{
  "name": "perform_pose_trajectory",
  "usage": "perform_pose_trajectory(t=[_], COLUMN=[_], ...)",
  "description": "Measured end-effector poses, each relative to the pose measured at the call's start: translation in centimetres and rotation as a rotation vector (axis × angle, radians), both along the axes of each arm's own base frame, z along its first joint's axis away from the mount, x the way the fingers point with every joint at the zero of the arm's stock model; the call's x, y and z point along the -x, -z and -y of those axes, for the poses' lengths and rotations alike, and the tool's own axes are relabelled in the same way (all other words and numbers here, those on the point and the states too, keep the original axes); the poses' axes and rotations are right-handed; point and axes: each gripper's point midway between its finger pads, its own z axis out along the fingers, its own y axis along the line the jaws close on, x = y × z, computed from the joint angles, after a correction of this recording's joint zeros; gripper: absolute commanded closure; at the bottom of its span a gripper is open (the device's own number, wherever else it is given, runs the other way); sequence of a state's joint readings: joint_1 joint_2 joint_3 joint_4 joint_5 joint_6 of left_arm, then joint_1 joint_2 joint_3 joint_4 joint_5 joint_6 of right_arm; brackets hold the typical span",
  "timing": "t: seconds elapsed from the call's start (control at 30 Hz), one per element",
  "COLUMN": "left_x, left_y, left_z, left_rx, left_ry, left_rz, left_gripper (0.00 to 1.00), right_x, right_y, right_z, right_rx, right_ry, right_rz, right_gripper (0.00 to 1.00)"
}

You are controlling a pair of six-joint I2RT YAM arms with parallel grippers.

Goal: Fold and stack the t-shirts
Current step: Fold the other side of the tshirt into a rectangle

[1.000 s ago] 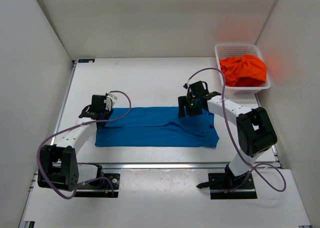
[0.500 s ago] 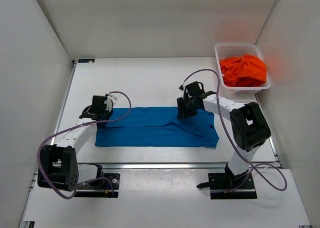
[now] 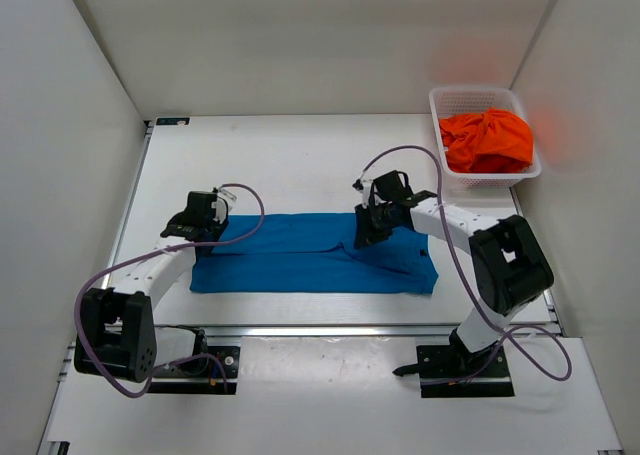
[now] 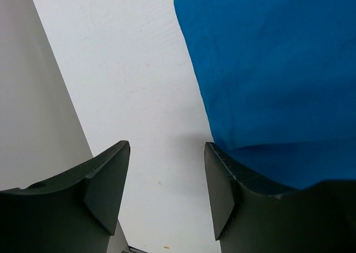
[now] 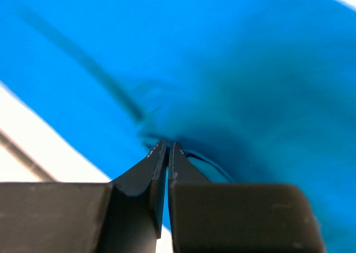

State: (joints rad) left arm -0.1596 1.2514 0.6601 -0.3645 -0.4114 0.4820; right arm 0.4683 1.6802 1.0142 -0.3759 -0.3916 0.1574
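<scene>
**A:** Where's the blue shirt point(image 3: 315, 253)?

**B:** On the table point(image 3: 290, 165), spread as a long band running left to right, between the two arms. The right end looks rumpled, with a layer lying across it. From above I can't make out sleeves or collar.

**A:** The right gripper point(image 3: 365, 237)?

**B:** It is down on the shirt's inner fold, right of the middle. In the top view its own body hides the tips. In the wrist view the right gripper point(image 5: 168, 147) has its jaws pressed together with the cloth puckered right at them, clamped on a pinch of blue. The fold in the grip is too thin and blurred to see properly.

**A:** And the left gripper point(image 3: 205, 215)?

**B:** At the shirt's far left corner. In the wrist view the left gripper point(image 4: 167, 169) has its jaws well apart, with mostly bare table between them. One finger point(image 4: 105, 180) sits over the table and the other overlaps the hem of the blue shirt point(image 4: 278, 75). I can't tell whether either one touches down.

**A:** Any other shirts?

**B:** An orange shirt point(image 3: 487, 140) is bunched in the basket point(image 3: 470, 97) at the far right corner. It is heaped above the rim, and its lower part is hidden by the walls.
</scene>
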Motion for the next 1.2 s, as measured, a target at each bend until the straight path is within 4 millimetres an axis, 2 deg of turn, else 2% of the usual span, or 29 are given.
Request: perform_pose_trajectory(t=[0.13, 0.27, 0.33, 0.37, 0.47, 0.53, 0.63, 0.7, 0.8, 0.87, 0.97, 1.07, 1.2], left_x=[-0.2, -0.2, -0.3, -0.3, -0.4, -0.6, -1.2, -1.8, -2.2, -2.4, -2.5, -2.6, -2.5], left_y=[-0.1, -0.1, 0.0, 0.1, 0.5, 0.5, 0.0, -0.5, -0.9, -0.9, -0.8, -0.6, -0.2], left_z=[0.1, 0.3, 0.4, 0.5, 0.7, 0.9, 1.5, 1.9, 2.2, 2.3, 2.2, 2.2, 2.0], left_rx=[-0.01, -0.018, -0.019, -0.021, -0.027, -0.031, -0.035, -0.036, -0.036, -0.038, -0.042, -0.044, -0.051], left_ry=[0.011, 0.02, 0.026, 0.03, 0.043, 0.054, 0.076, 0.089, 0.098, 0.102, 0.099, 0.097, 0.092], left_rz=[0.005, 0.004, 0.001, -0.005, -0.023, -0.028, -0.019, -0.007, 0.007, 0.011, 0.011, 0.012, 0.005], left_gripper=[0.32, 0.32, 0.31, 0.3, 0.29, 0.28, 0.28, 0.28, 0.27, 0.26, 0.26, 0.25, 0.24], right_x=[3.0, 5.8, 7.1, 7.6, 8.8, 9.6, 10.0, 9.7, 8.2, 6.8, 4.7, 3.6, 2.4], right_y=[-1.0, -0.9, -0.7, -0.6, -0.3, -0.1, -0.2, -0.7, -3.0, -4.9, -6.0, -4.9, -1.9], right_z=[-1.4, -2.4, -2.5, -2.3, -2.1, -2.2, -2.2, -1.8, -0.8, 1.2, 4.9, 6.9, 8.3], right_rx=[-0.037, -0.041, -0.038, -0.029, -0.001, 0.02, 0.025, 0.024, -0.032, -0.089, -0.102, -0.073, -0.015], right_ry=[-0.104, -0.2, -0.231, -0.245, -0.281, -0.307, -0.315, -0.292, -0.193, -0.068, 0.147, 0.26, 0.335], right_rz=[-0.004, -0.038, -0.074, -0.089, -0.108, -0.116, -0.123, -0.113, -0.019, 0.077, 0.201, 0.232, 0.174], right_gripper=[0.96, 0.87, 0.79, 0.62, 0.53, 0.52, 0.57, 0.62, 0.69, 0.78, 0.8, 0.81, 0.82])
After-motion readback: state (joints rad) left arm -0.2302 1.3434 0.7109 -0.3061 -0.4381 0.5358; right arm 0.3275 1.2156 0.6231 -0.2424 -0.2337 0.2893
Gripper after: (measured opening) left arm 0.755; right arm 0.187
